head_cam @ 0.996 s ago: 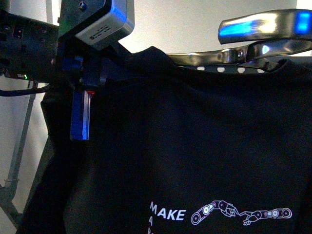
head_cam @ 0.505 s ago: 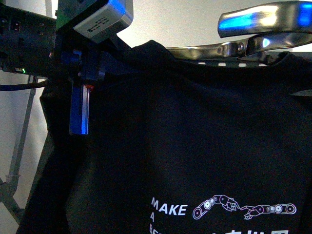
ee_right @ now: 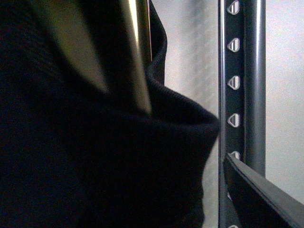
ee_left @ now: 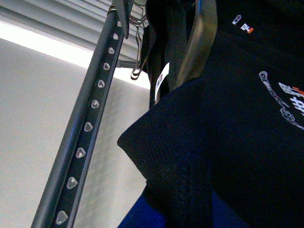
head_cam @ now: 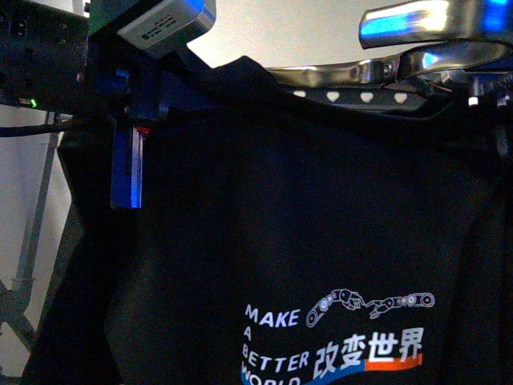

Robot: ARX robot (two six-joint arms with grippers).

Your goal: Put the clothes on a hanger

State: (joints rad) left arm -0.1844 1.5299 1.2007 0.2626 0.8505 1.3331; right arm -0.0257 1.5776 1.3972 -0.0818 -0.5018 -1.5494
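Front view: the black knit T-shirt hung nearest, filling the frame, its print upright and reading "MAKE A BETTER WORLD" and 改变世界. At its top, the left gripper pinched bunched shoulder fabric. Whether the right gripper was closed could not be told. Just behind ran the grey metal rail, lying horizontally and pierced with heart-shaped holes.

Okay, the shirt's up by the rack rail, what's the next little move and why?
Probably raise both arms slightly and ease forward, carrying the hook of the hanger inside the T-shirt over the rail. The left gripper and right gripper pinch its shoulders, and the rail shows just above the collar, so the cloth seems level with it, not yet hung.
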